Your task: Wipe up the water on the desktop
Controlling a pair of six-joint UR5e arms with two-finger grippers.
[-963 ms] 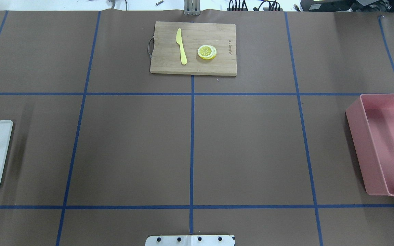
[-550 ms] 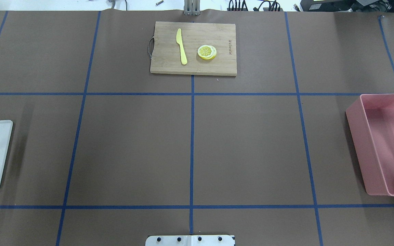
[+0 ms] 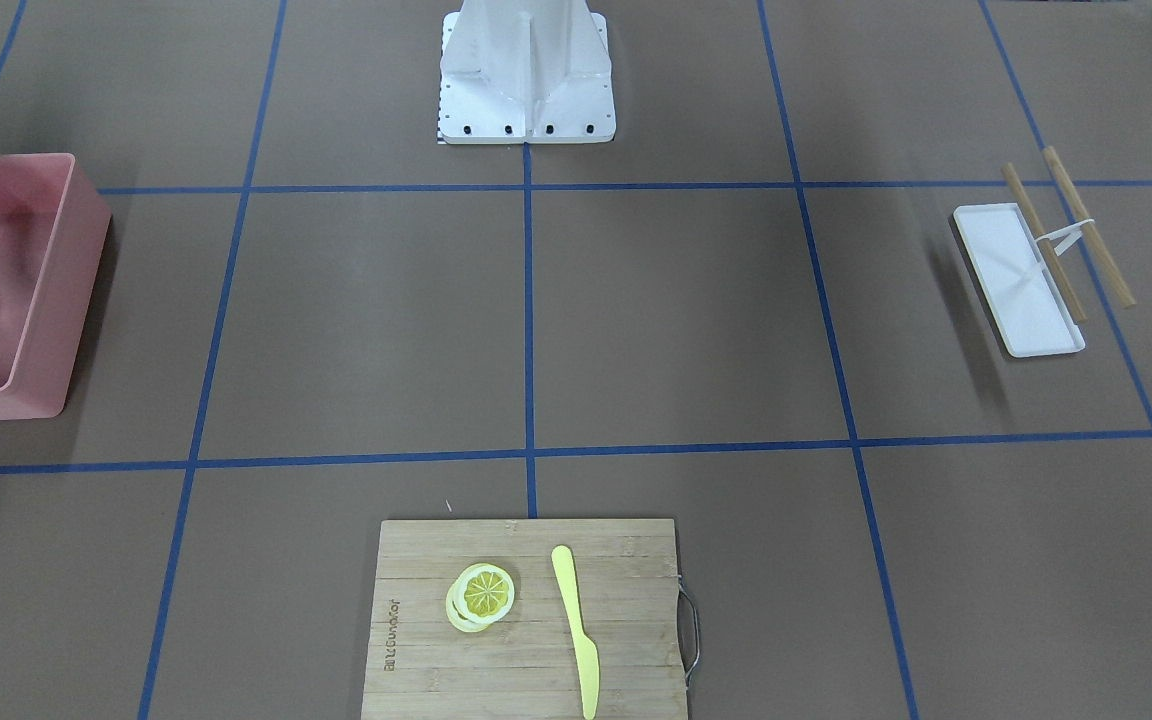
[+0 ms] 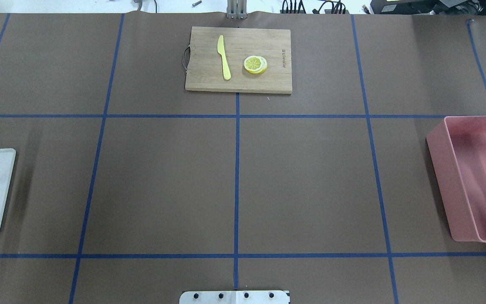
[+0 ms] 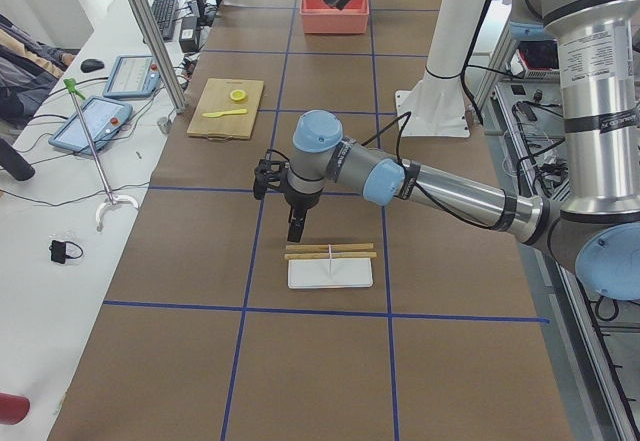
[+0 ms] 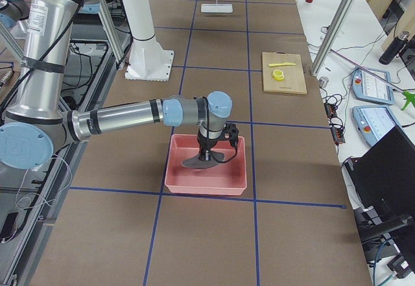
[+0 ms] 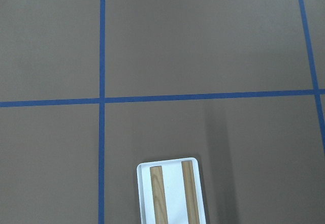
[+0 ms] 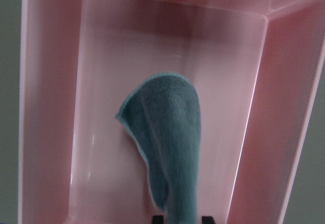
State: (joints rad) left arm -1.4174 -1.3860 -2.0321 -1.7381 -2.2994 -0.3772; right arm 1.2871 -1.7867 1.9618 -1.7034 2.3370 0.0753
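Claw of right arm (image 8: 182,220) points down over rectangular pink plastic bin (image 8: 45,107), clamped on hanging teal terry cloth (image 8: 167,142). Left claw (image 5: 294,233), far from bin, points down; closure cannot be told.

Engraved brand mark on cutting board (image 3: 626,610) (letters too small to read).

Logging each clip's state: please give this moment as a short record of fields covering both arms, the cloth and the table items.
Right gripper: shut on a dark cloth, over the pink bin
Left gripper: above the white tray and two wooden sticks; jaws unclear
Cutting board: yellow knife and lemon slices on it
Desktop: no water visible
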